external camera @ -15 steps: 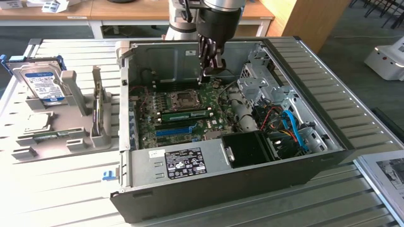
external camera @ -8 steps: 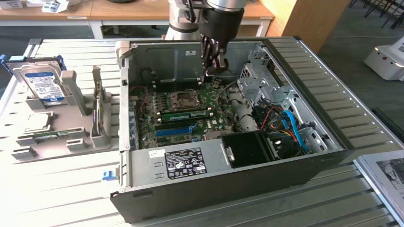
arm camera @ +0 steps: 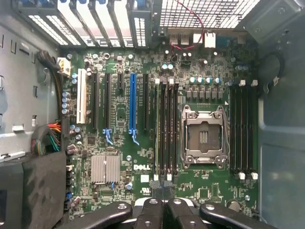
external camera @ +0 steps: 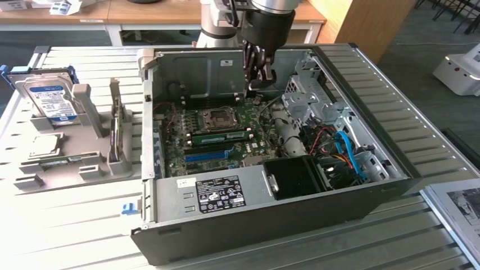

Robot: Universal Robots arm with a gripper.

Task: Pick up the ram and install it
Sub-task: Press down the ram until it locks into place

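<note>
From my station the biggest thing is the slatted table (external camera: 67,225), with the open computer case (external camera: 248,230) lying on it, its inside facing up. The arm (external camera: 266,25) reaches down into the case over the motherboard (external camera: 244,147) (arm camera: 200,186). At the exterior view's left a grey rack (external camera: 53,174) holds a hard drive (external camera: 51,100) and a green expansion card (external camera: 116,132). The ram (external camera: 221,136) (arm camera: 157,129) sits in a memory slot on the board, between the CPU socket (external camera: 220,117) (arm camera: 204,137) and the blue expansion slot (external camera: 206,156) (arm camera: 132,102). The gripper (external camera: 259,84) (arm camera: 163,193) hangs above the board, apart from the ram, with its claw pressed together and nothing pinched in it.
</note>
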